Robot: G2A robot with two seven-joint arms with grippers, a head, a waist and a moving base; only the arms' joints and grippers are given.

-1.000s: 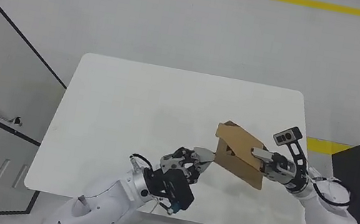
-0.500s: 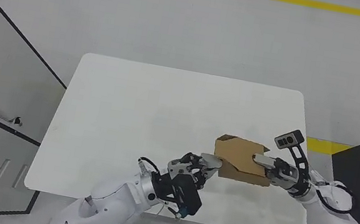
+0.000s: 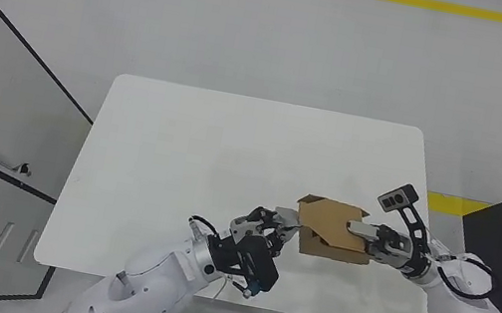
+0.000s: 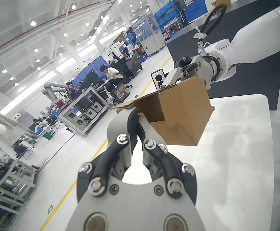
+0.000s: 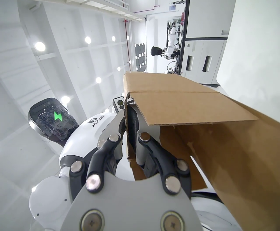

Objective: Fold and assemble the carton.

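Two claws hold the carton (image 3: pixel 331 231), which sits right of centre in the lower half of the top view, over the table (image 3: pixel 231 153). Its underside hangs clear of the table. The right claw (image 5: pixel 131 124) is clamped on a side panel, with cardboard plainly between its pads. The left claw (image 4: pixel 136 124) has its pads drawn almost together at the opposite end and appears to pinch a flap edge. The board inside that grip is hard to make out.

The carton looks light and thin-walled. It is probably stiff across each panel but ready to hinge at every crease, so it would likely skew out of square if the two claws pull unevenly. Its cut edges look ragged and would probably crush or tear under a hard pinch. The plain faces may slide in the pads. A hold set deep on a panel, close to a crease, should serve better than one on a flap tip.

The bottom flaps and the far wall are hidden, so I cannot tell whether the base is closed. In the right wrist view the carton runs off the lower right of the frame. In the top view each claw covers the edge it grips.
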